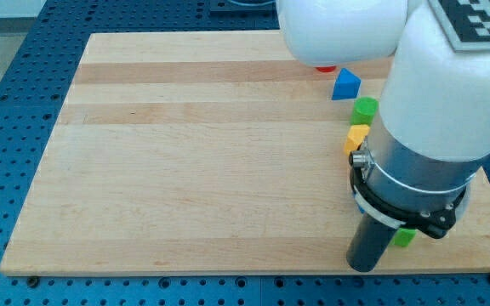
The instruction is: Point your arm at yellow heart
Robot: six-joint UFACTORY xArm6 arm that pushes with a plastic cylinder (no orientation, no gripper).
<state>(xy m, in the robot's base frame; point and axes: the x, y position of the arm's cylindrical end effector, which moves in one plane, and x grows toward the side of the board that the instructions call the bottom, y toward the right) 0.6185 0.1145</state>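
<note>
A yellow block (356,137), partly hidden by the arm so its shape is unclear, lies at the view's right, just below a green round block (365,108). My tip (369,265) rests on the board near the bottom edge, well below the yellow block. A small green block (405,237) sits just right of the rod, mostly hidden. A blue triangular block (345,84) lies above the green round one. A red block (325,68) peeks from under the arm at the top.
The wooden board (194,153) lies on a blue perforated table (24,76). The white arm body (449,93) covers the board's right side and hides what lies beneath it.
</note>
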